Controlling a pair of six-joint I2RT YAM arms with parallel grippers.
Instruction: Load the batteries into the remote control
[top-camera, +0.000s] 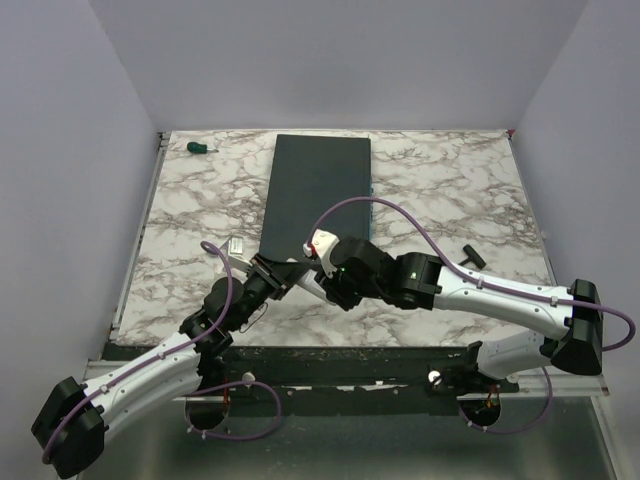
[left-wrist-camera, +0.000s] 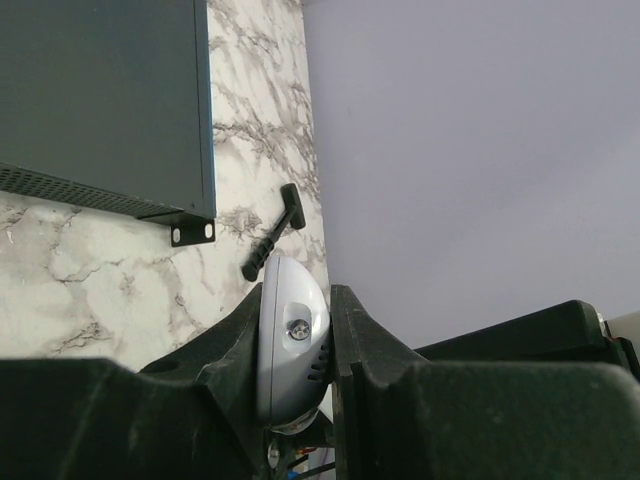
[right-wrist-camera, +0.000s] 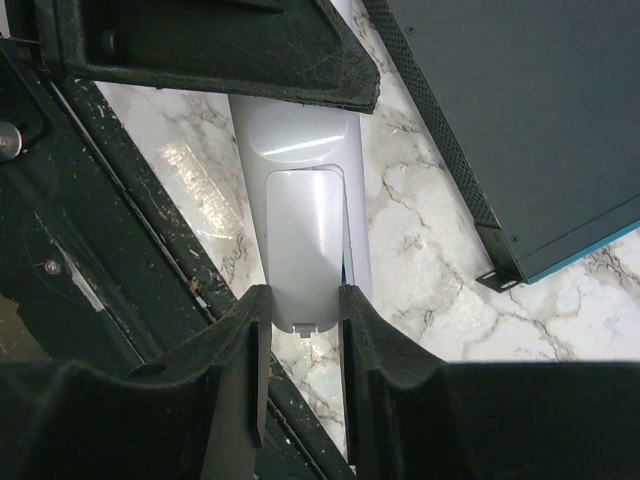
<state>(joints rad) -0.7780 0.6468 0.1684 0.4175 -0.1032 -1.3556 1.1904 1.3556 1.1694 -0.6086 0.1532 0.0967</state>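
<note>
I have the remote (right-wrist-camera: 300, 150) lifted off the desk (top-camera: 450, 190), slung between both arms just in front of the slab's (top-camera: 315, 190) near edge. The left claw (left-wrist-camera: 297, 300) is pressed together on one rounded end of it. From the right wrist view, the remote's long axis runs straight away from the right claw (right-wrist-camera: 303, 300) towards the left one, back side facing the camera.

The right claw is pinching the cover (right-wrist-camera: 305, 240), its fingers (right-wrist-camera: 250, 340) tight on the cover's two long edges at the near end. The remote body looks wider than the gap between them, so I judge the grip is on the cover, not the body. The right arm is the one placed to work the bay; the left only steadies.

What I can't see matters most: neither battery shows anywhere. The cover hides the bay, so I cannot tell whether it is loaded. A thin blue sliver (right-wrist-camera: 346, 265) along the cover's right edge might be a battery, but that is a guess. Overhead, both claws mask the remote only in part.
</note>
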